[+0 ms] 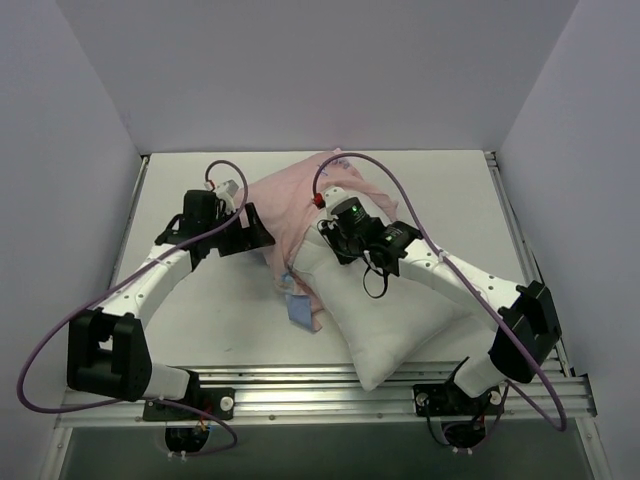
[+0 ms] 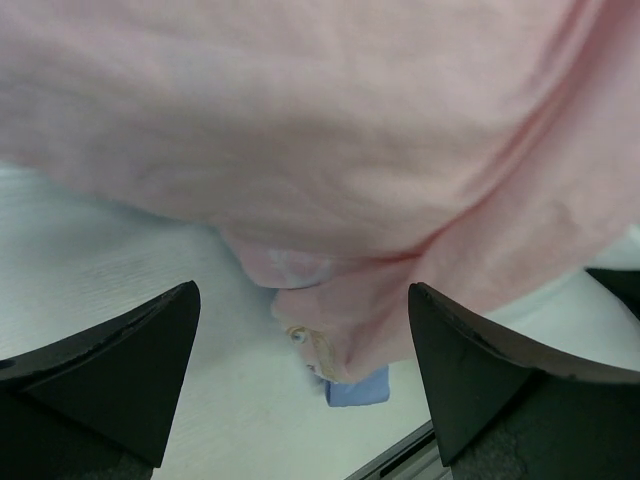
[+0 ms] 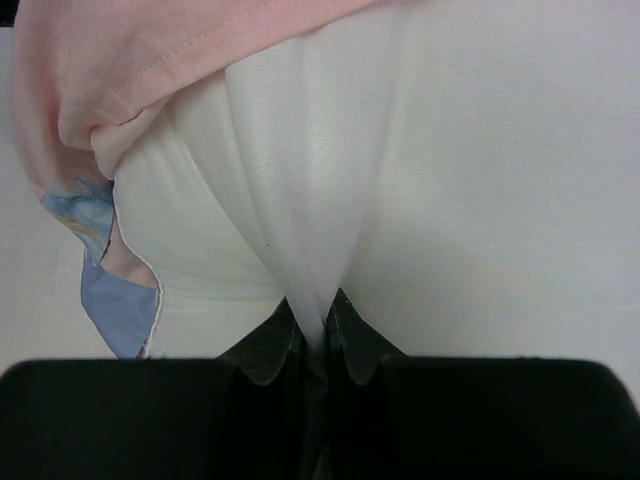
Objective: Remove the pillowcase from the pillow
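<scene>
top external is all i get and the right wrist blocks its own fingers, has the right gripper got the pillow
Observer: Yes, the right wrist view shows the right gripper shut on a pinched fold of the white pillow.
Operator: ok and the left gripper, is it on the pillowcase
Observer: No, in the left wrist view the left gripper is open, fingers wide apart, with the pink pillowcase draped beyond them, not clamped.

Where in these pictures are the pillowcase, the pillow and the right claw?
pillowcase (image 1: 290,203), top view, its pink bunched fabric.
pillow (image 1: 400,322), top view, its bare white lower half.
right claw (image 3: 314,320), right wrist view, between fingertips pinching pillow.
</scene>
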`<state>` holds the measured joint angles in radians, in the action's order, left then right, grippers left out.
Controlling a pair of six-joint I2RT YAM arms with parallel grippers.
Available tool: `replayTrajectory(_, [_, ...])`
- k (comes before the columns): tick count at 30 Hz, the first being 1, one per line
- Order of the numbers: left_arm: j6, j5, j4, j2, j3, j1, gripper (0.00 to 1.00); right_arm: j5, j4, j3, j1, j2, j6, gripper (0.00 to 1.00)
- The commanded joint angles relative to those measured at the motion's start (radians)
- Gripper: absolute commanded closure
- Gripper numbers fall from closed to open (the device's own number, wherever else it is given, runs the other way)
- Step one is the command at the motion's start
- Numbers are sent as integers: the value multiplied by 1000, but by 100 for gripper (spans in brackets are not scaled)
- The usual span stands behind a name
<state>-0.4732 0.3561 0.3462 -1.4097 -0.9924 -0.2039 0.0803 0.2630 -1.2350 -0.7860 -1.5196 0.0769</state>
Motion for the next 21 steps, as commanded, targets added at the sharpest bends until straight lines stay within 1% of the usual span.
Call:
replayTrajectory(1, [50, 119, -150, 67, 9, -54, 7, -5, 68, 5, 21, 39, -23, 100])
replayTrajectory(5, [77, 119, -185, 86, 23, -101, 7, -17, 71, -1, 33, 49, -35, 100])
replayTrajectory(9, [137, 55, -127, 43, -31, -190, 10, -47, 65, -12, 37, 58, -37, 100])
replayTrajectory(11, [148, 8, -113, 12, -43, -215, 12, -51, 67, -15, 37, 62, -40, 100])
replayTrajectory(14, [139, -95, -115, -15, -51, -236, 22, -60, 77, -26, 37, 76, -45, 100])
replayTrajectory(15, [133, -129, -115, -20, -52, -238, 32, -69, 82, -26, 37, 81, -46, 100])
replayTrajectory(16, [130, -162, -115, -23, -60, -238, 40, -70, 85, -27, 37, 87, -49, 100])
replayTrajectory(17, [119, -239, -116, -31, -64, -236, 50, -92, 87, -29, 37, 104, -51, 100])
replayTrajectory(18, [113, -274, -113, -34, -71, -236, 71, -118, 99, -30, 37, 113, -54, 100])
replayTrajectory(19, [96, -319, -102, -40, -87, -236, 80, -134, 108, -34, 39, 137, -60, 100])
replayTrajectory(20, [84, -441, -89, -43, -97, -235, 87, -148, 117, -41, 37, 151, -66, 100])
replayTrajectory(21, [67, -509, -70, -44, -104, -232, 97, -163, 139, -46, 37, 170, -66, 100])
